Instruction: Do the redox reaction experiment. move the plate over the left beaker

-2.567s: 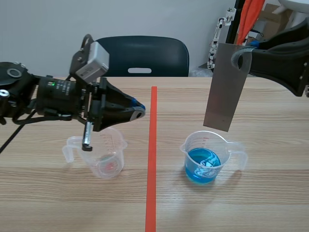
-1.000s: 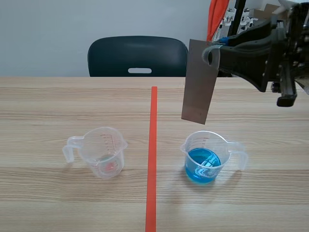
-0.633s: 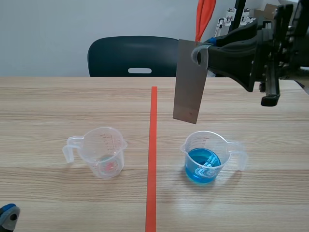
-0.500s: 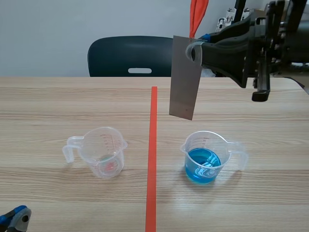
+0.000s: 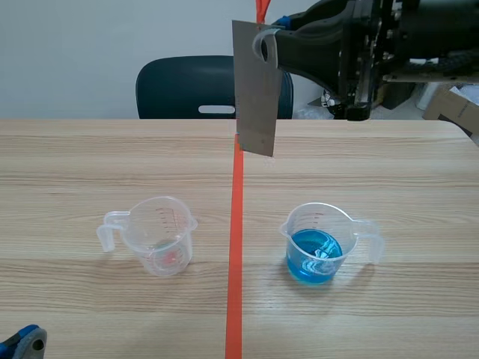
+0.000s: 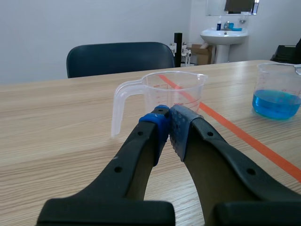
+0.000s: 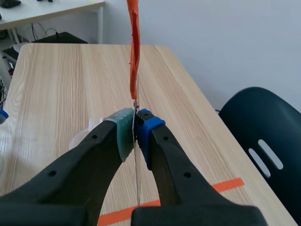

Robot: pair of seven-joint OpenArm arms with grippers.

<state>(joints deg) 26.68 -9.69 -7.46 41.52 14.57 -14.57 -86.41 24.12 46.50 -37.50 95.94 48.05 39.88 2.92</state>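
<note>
Plate (image 5: 253, 90), a flat grey metal strip, hangs upright in the air from the right tool (image 7: 135, 126), which is clamped on its top end. In the right wrist view the two pads press on either face of the sheet, which shows there only as a thin edge. The right arm comes in high from the right, across the top of the scene. Seen in the scene view, the plate's lower edge lies across the far end of the orange tape line (image 5: 235, 247), to the right of the left beaker (image 5: 161, 235) and not above it.

That beaker is clear plastic, with its handle pointing left and a faint reddish spot at its bottom. It stands on the wooden counter (image 5: 90, 164), left of the tape line. The right beaker (image 5: 320, 243), of the same kind, stands right of the line with its handle pointing right and holds blue liquid in its lower part.

The left tool (image 6: 170, 123) is low at the near left corner of the scene, where only its blue-padded tip shows. Its fingers are together, pads touching, with nothing between them. In the left wrist view the left beaker stands just ahead of it on the counter, apart from the pads. A dark chair (image 5: 213, 86) stands behind the counter's far edge.
</note>
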